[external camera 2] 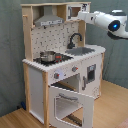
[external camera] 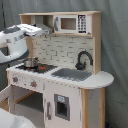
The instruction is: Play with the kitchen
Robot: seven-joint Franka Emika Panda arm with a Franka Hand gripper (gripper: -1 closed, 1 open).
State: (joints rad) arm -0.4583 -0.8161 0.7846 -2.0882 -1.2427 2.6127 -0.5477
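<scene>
A toy kitchen (external camera: 65,75) of pale wood and white panels stands on a wooden floor (external camera 2: 112,107). The white arm (external camera 2: 107,20) reaches up to its top shelf, the fingers (external camera 2: 83,8) in front of it; whether they are wide or narrow cannot be told. Below them sit a black faucet (external camera 2: 75,39), grey sink (external camera 2: 81,50) and a pot (external camera 2: 48,56) on the stovetop. The oven door (external camera 2: 71,102) hangs open.

Pale matt wood and white panels of the kitchen (external camera 2: 60,75), shiny metal pot (external camera 2: 48,56).
</scene>
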